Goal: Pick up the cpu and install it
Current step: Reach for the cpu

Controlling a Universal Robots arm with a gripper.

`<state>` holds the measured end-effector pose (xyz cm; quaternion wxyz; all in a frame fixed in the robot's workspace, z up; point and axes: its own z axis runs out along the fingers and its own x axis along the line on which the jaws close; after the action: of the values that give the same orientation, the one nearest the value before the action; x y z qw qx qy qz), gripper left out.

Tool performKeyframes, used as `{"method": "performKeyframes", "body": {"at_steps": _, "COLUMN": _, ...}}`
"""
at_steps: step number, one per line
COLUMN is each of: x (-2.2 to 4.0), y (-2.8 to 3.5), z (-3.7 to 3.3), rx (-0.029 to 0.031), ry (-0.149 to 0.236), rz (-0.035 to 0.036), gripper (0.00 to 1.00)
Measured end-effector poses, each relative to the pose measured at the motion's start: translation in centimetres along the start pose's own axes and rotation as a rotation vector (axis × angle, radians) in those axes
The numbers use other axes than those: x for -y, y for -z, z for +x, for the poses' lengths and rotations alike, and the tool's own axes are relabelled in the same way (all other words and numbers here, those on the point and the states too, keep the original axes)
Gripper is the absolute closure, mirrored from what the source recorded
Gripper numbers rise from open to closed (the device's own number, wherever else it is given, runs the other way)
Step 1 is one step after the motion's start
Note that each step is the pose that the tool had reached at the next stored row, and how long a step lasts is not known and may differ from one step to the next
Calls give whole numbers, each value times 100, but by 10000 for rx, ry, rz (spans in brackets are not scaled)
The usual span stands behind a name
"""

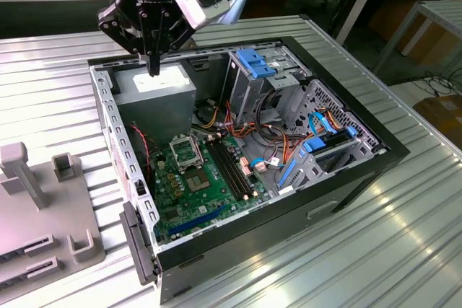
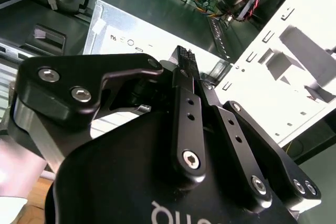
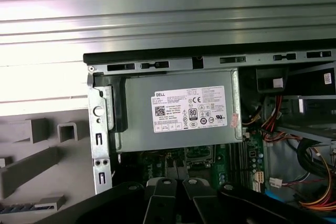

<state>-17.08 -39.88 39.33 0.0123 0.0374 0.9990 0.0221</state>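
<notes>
Above the power supply (image 1: pixel 160 86), at the corner of the open computer case (image 1: pixel 393 155) toward the exterior view's left, you have the hand (image 1: pixel 153 67) hanging clear of all parts. Its fingers are drawn together, and no gap shows between them in the exterior view or the second wrist view. The cpu is not pinched between the tips.

Status of the work:
- Judge the installation as not done. The hand is high over the case and well apart from the cpu socket (image 1: pixel 184 151) on the motherboard (image 1: pixel 180 200).
- Whether the socket's metal frame stands open, and whether a chip lies inside it, cannot be read from these views.

Surroundings and obstructions:
- The power supply lies directly beneath the hand, between it and the motherboard.
- The perforated side wall (image 1: pixel 108 117) of the case stands just beside the hand.
- A red and black wire (image 1: pixel 142 146) hangs between that wall and the socket.
- The memory slots (image 1: pixel 231 167) run just beside the socket, on the exterior view's right.
- A small dark die (image 1: pixel 198 178) sits near the socket. Do not mistake it for the cpu.
- The blue-tabbed drive cage (image 1: pixel 254 68) and the cable bundle (image 1: pixel 271 135) are well apart from the socket.
- A grey fixture (image 1: pixel 43 200) rests on the bench (image 1: pixel 361 250) outside the case.
</notes>
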Motion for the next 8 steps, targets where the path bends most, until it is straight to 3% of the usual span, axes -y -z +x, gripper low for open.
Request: {"method": "performKeyframes", "body": {"at_steps": 8, "x": 8, "y": 3, "z": 108, "rx": -7, "ry": -1, "rz": 1, "gripper": 89}}
